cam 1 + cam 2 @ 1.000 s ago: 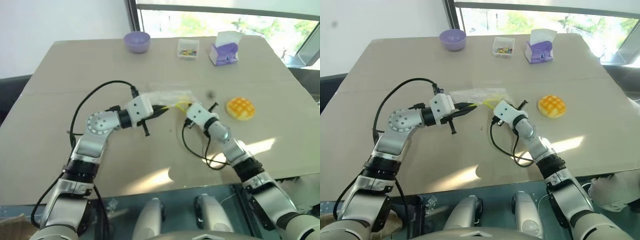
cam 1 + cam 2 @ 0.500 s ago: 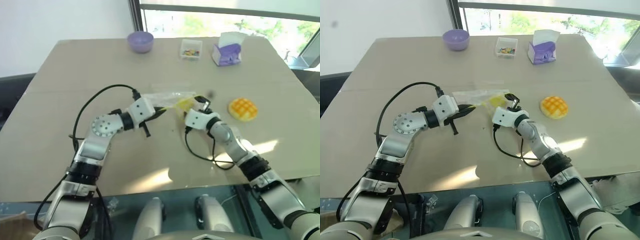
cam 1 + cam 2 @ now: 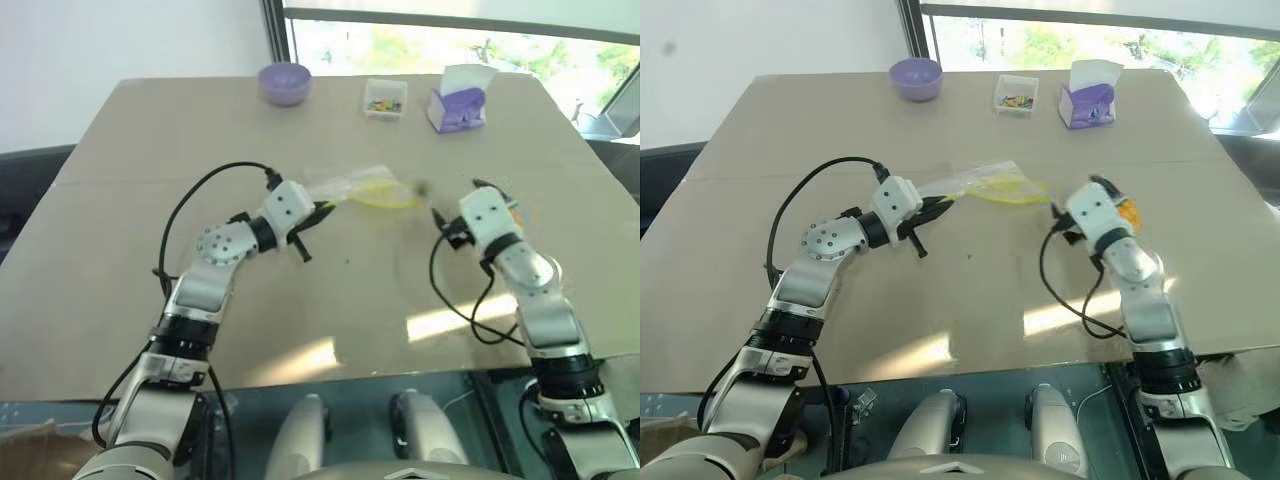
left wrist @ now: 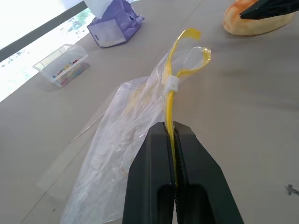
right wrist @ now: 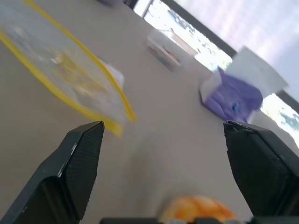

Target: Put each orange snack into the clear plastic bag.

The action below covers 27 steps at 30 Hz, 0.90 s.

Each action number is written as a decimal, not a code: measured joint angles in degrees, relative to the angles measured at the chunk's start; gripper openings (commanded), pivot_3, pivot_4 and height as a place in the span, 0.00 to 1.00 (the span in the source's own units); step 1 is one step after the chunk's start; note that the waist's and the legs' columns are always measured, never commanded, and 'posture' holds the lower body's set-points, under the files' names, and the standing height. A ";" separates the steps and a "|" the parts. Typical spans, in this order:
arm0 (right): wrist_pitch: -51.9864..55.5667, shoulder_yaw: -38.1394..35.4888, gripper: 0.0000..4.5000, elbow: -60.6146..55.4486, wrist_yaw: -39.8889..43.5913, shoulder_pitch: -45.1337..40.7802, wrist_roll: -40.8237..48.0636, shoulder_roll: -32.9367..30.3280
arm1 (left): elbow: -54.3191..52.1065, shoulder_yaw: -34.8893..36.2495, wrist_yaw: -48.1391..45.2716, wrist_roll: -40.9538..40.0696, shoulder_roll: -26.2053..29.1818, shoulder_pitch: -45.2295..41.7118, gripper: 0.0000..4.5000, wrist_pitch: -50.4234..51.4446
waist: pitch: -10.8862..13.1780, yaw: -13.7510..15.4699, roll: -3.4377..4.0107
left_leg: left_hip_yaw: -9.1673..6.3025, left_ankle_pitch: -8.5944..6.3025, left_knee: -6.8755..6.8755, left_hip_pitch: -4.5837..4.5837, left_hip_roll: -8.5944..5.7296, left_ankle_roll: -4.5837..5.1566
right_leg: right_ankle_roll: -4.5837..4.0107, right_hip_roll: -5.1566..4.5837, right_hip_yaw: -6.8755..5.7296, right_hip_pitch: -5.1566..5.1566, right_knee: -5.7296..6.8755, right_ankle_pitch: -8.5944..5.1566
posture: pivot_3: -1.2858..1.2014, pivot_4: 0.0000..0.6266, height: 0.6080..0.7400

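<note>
Orange snack (image 3: 1127, 212): largely hidden behind the right gripper (image 5: 163, 154), only a sliver visible at its right. In the right wrist view, the clear plastic bag (image 5: 70, 70) is blurred. Contents of the small clear box (image 3: 384, 97): too small to identify.

Both head views look down from above the table's near edge (image 3: 400, 375); each wrist view sits low, facing far, sharing the tissue box (image 4: 114, 25).
</note>
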 measured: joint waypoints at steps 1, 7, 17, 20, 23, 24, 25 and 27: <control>0.84 -1.46 0.97 0.69 -1.26 0.06 0.78 0.36 | 0.52 0.01 -0.10 -0.27 -0.24 -0.26 0.00 0.09 | 0.00 -0.02 0.00 | 0.00 0.00 0.00 0.00 0.00 0.00 | 0.00 0.00 0.00 0.00 0.00 0.00 | 0.52 0.24 1.00; 4.37 -9.07 0.97 8.92 -7.17 -2.36 5.78 2.80 | 1.25 0.84 -0.24 -1.16 -0.55 -2.28 0.00 0.92 | -0.01 -0.54 0.02 | 0.05 0.00 0.00 0.06 0.02 0.00 | 0.00 0.01 0.07 0.00 0.03 0.00 | 0.52 0.24 1.00; 6.00 -15.27 0.68 18.11 -5.98 -6.14 17.65 5.98 | 0.94 1.61 -0.77 -2.66 -0.93 -2.29 0.00 3.94 | -0.02 -0.67 0.00 | 0.10 -0.02 -0.05 0.60 0.03 0.03 | 0.00 0.03 0.12 0.52 0.02 0.00 | 0.52 0.24 1.00; 5.68 -14.85 0.37 17.97 -5.59 -5.52 18.31 5.39 | 0.93 1.61 -0.80 -2.66 -0.93 -2.30 0.00 4.07 | -0.02 -0.64 0.00 | 0.11 -0.02 -0.05 0.61 0.04 0.03 | 0.00 0.03 0.12 0.53 0.04 0.00 | 0.52 0.24 1.00; 5.33 -14.13 0.08 15.77 -5.14 -3.84 18.61 4.63 | 0.93 1.62 -0.82 -2.66 -0.94 -2.31 0.00 4.39 | -0.02 -0.32 0.01 | 0.10 -0.02 -0.05 0.57 0.03 0.04 | 0.00 0.03 0.12 0.52 0.02 0.00 | 0.52 0.24 1.00; 5.92 -14.10 0.08 14.38 -4.94 -3.16 19.12 4.53 | 0.93 1.62 -0.84 -2.67 -0.96 -2.31 0.00 4.56 | -0.02 -0.25 0.01 | 0.09 -0.02 -0.05 0.55 0.03 0.04 | 0.00 0.02 0.11 0.51 0.01 0.00 | 0.52 0.24 1.00; 6.81 -14.19 0.08 13.09 -4.78 -2.51 19.78 4.44 | 0.93 1.62 -0.84 -2.67 -0.98 -2.31 0.00 4.70 | -0.02 -0.21 0.01 | 0.09 -0.03 -0.05 0.53 0.03 0.04 | 0.00 0.02 0.11 0.51 -0.01 0.00 | 0.52 0.24 1.00; 11.38 -14.90 0.08 8.17 -4.40 -0.74 23.40 4.71 | 0.93 1.61 -0.91 -2.68 -1.04 -2.33 0.00 4.91 | 0.00 -0.22 0.03 | 0.09 -0.03 -0.05 0.48 0.03 0.06 | 0.00 0.02 0.11 0.46 -0.02 0.00 | 0.52 0.24 1.00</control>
